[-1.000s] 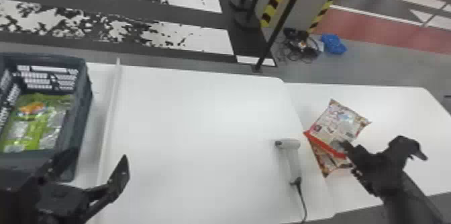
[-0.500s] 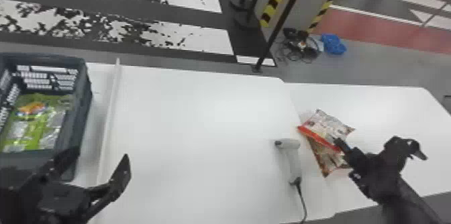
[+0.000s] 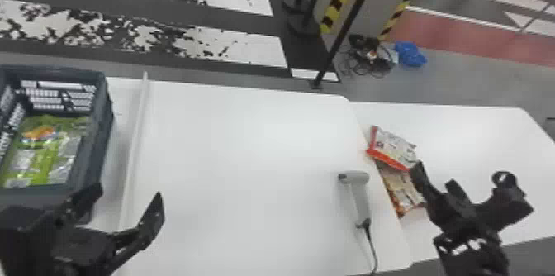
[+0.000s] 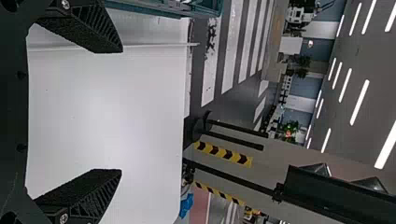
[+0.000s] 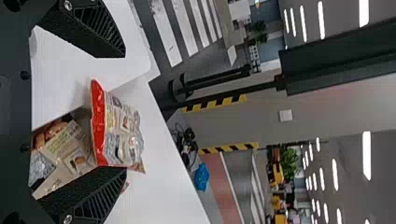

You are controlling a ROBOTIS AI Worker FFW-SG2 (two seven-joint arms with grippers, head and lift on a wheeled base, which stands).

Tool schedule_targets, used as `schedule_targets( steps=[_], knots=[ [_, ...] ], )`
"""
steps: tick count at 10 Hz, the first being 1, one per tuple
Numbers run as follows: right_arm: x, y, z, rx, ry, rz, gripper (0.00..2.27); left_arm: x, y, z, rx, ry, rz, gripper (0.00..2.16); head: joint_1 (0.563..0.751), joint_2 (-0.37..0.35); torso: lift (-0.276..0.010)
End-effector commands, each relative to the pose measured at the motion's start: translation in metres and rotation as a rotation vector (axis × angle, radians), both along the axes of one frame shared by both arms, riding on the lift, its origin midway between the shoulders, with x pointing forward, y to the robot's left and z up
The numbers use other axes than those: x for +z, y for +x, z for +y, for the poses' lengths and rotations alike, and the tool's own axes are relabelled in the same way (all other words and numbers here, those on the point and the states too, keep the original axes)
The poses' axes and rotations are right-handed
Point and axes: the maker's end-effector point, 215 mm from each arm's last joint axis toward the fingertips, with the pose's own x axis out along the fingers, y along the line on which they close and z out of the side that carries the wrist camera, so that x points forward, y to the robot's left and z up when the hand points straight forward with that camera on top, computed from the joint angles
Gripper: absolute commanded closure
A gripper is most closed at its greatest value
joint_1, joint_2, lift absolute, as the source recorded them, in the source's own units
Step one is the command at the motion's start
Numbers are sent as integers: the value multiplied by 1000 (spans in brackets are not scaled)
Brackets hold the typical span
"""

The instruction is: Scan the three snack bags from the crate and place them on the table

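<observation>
Right gripper (image 3: pixel 461 172) was rising with fingers spread, at the red-edged snack bag (image 3: pixel 391 147); contact with one finger couldn't be told. That bag overlapped a second bag (image 3: pixel 402 191) at the right-hand table (image 3: pixel 466 130). Left gripper (image 3: pixel 129 196) was spread too, near the crate (image 3: pixel 101 130), which held green bags (image 3: pixel 47 157). Scanner (image 3: pixel 359 192) lay on the middle table (image 3: pixel 247 163).

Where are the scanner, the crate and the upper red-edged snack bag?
Scanner (image 3: pixel 360 196): head view, on the handle.
Crate (image 3: pixel 98 139): head view, on the right wall.
Upper red-edged snack bag (image 5: pixel 120 133): right wrist view, middle of its printed face.
</observation>
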Motion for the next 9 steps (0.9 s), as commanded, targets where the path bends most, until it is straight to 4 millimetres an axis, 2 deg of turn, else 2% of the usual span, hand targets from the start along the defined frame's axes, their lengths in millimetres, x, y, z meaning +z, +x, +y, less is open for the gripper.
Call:
schedule_targets(
  steps=[1, 3, 5, 6, 7, 8, 9],
  knots=[
    [16, -3, 68, 125, -36, -45, 56, -1, 0, 0, 5, 0, 8, 76, 695, -350, -37],
    [12, 4, 157, 242, -72, -74, 60, 5, -1, 1, 17, -1, -1, 76, 695, -350, -37],
    [18, -5, 239, 312, -78, -131, 63, 9, -5, 5, 38, 2, 0, 76, 695, -350, -37],
    [17, -15, 268, 339, -58, -148, 63, 17, -7, 7, 45, -2, -10, 76, 695, -350, -37],
    [17, -22, 288, 362, -65, -154, 63, 24, -9, 10, 48, -1, -19, 76, 695, -350, -37],
    [26, -28, 299, 377, -88, -182, 63, 27, -10, 16, 56, 5, -21, 76, 695, -334, -37],
    [29, -28, 294, 367, -97, -189, 60, 29, -8, 25, 70, 13, -28, 76, 695, -302, -37]
  ],
)
